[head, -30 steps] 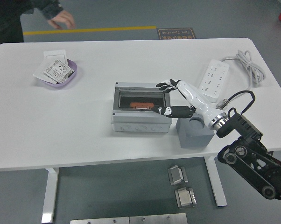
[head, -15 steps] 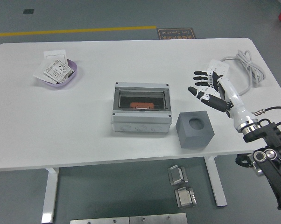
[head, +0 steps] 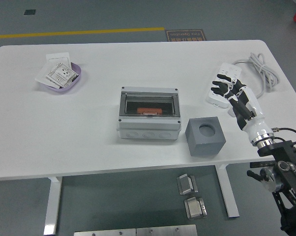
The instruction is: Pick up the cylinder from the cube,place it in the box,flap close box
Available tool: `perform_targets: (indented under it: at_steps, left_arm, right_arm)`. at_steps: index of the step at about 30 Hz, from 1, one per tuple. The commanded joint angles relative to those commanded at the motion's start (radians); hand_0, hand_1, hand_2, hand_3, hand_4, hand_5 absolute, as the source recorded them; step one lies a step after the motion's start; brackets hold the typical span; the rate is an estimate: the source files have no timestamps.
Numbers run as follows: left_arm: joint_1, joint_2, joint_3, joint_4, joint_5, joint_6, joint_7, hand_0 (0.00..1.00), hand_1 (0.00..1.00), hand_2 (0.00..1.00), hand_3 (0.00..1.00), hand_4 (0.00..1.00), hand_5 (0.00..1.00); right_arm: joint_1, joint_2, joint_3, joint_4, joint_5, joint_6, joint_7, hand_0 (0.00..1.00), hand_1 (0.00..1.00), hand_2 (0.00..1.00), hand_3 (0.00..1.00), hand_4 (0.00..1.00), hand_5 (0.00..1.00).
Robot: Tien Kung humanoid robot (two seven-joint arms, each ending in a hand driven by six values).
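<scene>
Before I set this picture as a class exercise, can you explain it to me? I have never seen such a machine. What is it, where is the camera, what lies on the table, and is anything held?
This is one picture, taken from a camera high on a humanoid robot, looking down over a white table. The white and black limb at the right is its right arm; its robot hand has five spread fingers, holds nothing, and hovers over a white power strip. The left arm is out of view.

In the middle stands a grey box with a clear lid lying shut; something orange shows inside. To its right sits a grey cube with a round, empty hole on top. At the far left a purple tray holds white cards.

No cylinder shows on the cube.
</scene>
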Motion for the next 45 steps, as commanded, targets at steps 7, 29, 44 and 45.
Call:
perform_targets:
  at_steps: [7, 29, 44, 45]
  left_arm:
    - [-0.002, 0.011, -0.008, 0.0, 0.014, -0.002, 0.002, 0.634, 0.618, 0.566, 0.588, 0.652, 0.245]
    - [0.003, 0.006, 0.001, 0.0, -0.003, 0.0, -0.001, 0.634, 0.618, 0.567, 0.589, 0.659, 0.259]
    - [-0.01, 0.01, -0.003, 0.0, 0.003, 0.002, -0.002, 0.634, 0.618, 0.567, 0.589, 0.66, 0.261]
    - [-0.011, 0.01, -0.003, 0.0, 0.003, 0.002, -0.002, 0.634, 0.618, 0.567, 0.589, 0.659, 0.263]
  right_arm:
    - [-0.008, 0.016, -0.032, -0.002, 0.188, 0.071, 0.02, 0.77, 0.673, 0.712, 0.742, 0.998, 0.948]
    - [-0.019, 0.028, 0.06, 0.033, 0.246, 0.03, 0.001, 0.784, 0.687, 0.725, 0.747, 0.998, 0.998]
    - [-0.017, 0.022, 0.172, 0.053, -0.059, -0.068, -0.023, 0.795, 0.692, 0.722, 0.737, 0.998, 0.998]
    - [-0.017, 0.022, 0.173, 0.053, -0.062, -0.068, -0.023, 0.794, 0.687, 0.721, 0.726, 0.998, 0.998]
